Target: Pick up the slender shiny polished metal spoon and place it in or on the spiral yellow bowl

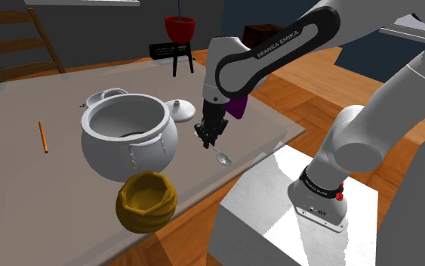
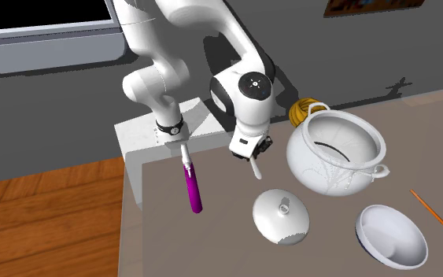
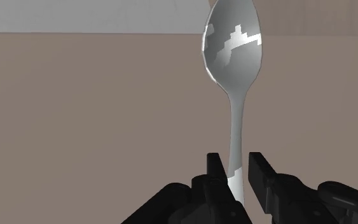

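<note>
A slender shiny metal spoon [image 3: 234, 70] lies on the table at my gripper [image 3: 235, 170], whose black fingers are open around its handle; the spoon's bowl points away from the hand. In the shoulder view the gripper [image 1: 209, 138] is just above the grey table, with the spoon's bowl on the surface. The second exterior view shows the gripper [image 2: 252, 154] and the spoon [image 2: 254, 168] beside the big white pot. The yellow ribbed bowl [image 1: 146, 200] stands near the table's front edge, in front of the pot; it peeks out behind the pot [image 2: 306, 110] in the second exterior view.
A large white pot [image 1: 126, 134] stands by the yellow bowl. Its lid [image 2: 281, 216], a white bowl [image 2: 390, 234] and a purple-handled tool [image 2: 191, 186] are on the table. An orange pencil [image 1: 44, 137] lies at the shoulder view's left. The white stand [image 1: 294, 211] is beside the table.
</note>
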